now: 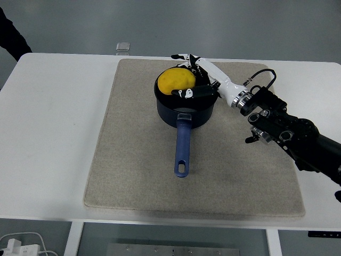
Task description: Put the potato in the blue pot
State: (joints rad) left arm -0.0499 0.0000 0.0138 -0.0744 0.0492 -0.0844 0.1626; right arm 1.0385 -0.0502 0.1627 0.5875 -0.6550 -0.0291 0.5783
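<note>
One hand: your right hand (198,80) is over the blue pot's (184,109) right rim, fingers spread, letting go of the potato.
Potato (178,81): inside the pot.
Pot: far centre of the mat (133,160).

beige mat (133,160) on white table (53,133); small clear box (123,47) at far edge

White table (53,133), seemingly grey floor (213,26)
</note>
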